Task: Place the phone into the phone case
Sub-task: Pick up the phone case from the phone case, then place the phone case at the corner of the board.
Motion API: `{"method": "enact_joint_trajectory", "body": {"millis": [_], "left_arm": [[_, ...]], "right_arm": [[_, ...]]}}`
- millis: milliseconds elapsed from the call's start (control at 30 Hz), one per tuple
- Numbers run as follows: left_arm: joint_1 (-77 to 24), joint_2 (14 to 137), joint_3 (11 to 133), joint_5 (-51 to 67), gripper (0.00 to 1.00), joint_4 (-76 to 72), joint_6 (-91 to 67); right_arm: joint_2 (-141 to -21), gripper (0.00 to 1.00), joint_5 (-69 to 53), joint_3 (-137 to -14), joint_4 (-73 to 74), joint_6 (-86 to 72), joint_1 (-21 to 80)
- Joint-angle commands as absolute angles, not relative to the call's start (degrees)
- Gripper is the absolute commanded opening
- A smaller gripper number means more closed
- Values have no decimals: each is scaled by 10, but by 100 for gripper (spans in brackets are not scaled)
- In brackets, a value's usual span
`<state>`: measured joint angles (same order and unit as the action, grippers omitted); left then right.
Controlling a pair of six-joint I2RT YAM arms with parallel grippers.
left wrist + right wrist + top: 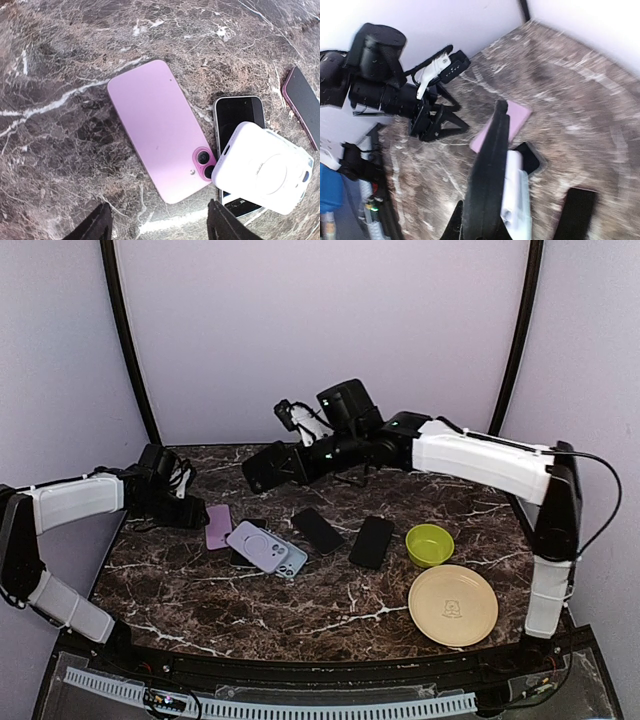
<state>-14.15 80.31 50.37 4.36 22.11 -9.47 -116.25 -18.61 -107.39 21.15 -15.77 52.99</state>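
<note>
In the right tool [485, 222], black slab [492, 150].

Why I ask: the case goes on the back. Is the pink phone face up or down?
Face down: the pink phone shows its back and camera lenses.

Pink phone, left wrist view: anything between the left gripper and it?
Nothing visible. The pink phone lies flat, back up, on the marble table in front of the open left gripper. The lavender phone case sits at its camera corner, resting on a black-screened phone.
</note>
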Motion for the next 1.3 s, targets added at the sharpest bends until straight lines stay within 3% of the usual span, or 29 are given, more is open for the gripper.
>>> {"method": "enact_joint_trajectory", "body": {"millis": [0,167,333,533,600,767,967,1133,1267], "left_arm": [[-143,794,495,45,68,219,-96],[-145,792,497,55,69,219,-96],[-146,788,494,65,69,219,-98],[-149,790,489,88,69,215,-103],[-151,790,490,90,69,216,-103],[-155,791,490,97,69,215,-103],[-158,793,491,101,69,217,-103],[-160,796,492,106,69,218,-103],[-162,796,493,109,69,219,-103]], "right_arm": [[-1028,0,124,-921,297,18,612],[-944,0,294,-769,310,74,735],[-962,0,357,-712,331,68,807],[-1013,0,304,-695,355,48,833],[-1007,9,276,-687,356,45,836],[-987,51,203,-687,376,33,843],[-938,82,103,-682,373,10,841],[-889,84,4,-645,303,-39,781],[-913,78,81,-667,299,-164,708]]}}
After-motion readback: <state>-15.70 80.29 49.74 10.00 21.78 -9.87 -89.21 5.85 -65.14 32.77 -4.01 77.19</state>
